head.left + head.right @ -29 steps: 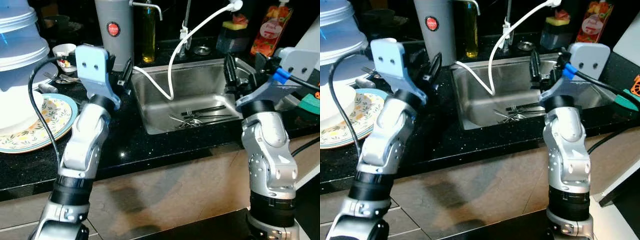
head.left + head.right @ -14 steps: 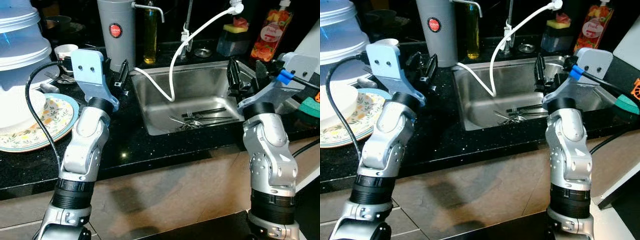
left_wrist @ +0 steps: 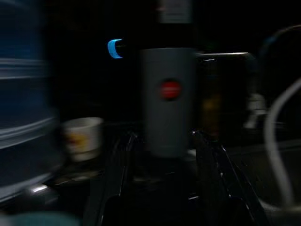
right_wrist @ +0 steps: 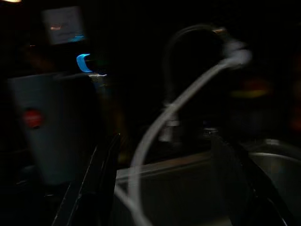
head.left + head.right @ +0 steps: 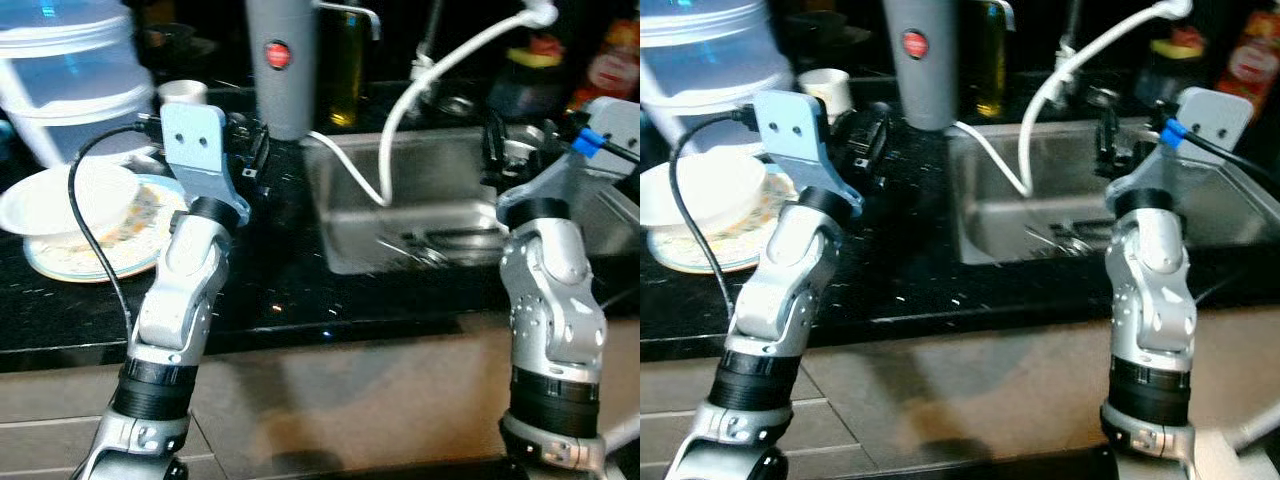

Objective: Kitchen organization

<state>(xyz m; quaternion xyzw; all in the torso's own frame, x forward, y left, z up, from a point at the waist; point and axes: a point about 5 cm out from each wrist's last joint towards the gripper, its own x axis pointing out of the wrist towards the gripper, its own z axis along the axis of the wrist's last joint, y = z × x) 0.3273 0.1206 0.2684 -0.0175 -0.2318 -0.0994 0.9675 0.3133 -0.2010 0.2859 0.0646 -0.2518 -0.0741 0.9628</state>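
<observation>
My left gripper (image 5: pixel 250 160) is held over the black counter, open and empty, pointing at a grey canister (image 3: pixel 168 101) with a red badge. In the left wrist view its fingers (image 3: pixel 117 165) frame the canister's base. My right gripper (image 5: pixel 503 150) hovers open and empty at the right rim of the steel sink (image 5: pixel 440 180). A fork and other cutlery lie on the sink floor. A white hose (image 5: pixel 400 125) loops from the tap into the basin. The right wrist view is dark and blurred, showing the hose (image 4: pixel 155 132) between the open fingers (image 4: pixel 101 183).
On the counter at left, a white bowl (image 5: pixel 80 195) sits on a floral plate (image 5: pixel 60 262), behind them a stack of clear plastic tubs (image 5: pixel 70 70) and a small cup (image 5: pixel 182 92). A yellow oil bottle (image 5: pixel 348 60) stands beside the canister. The counter's front edge runs below both arms.
The whole picture has slid to the right and blurred, so the camera has turned left. Both arms stay raised, with both grippers still open.
</observation>
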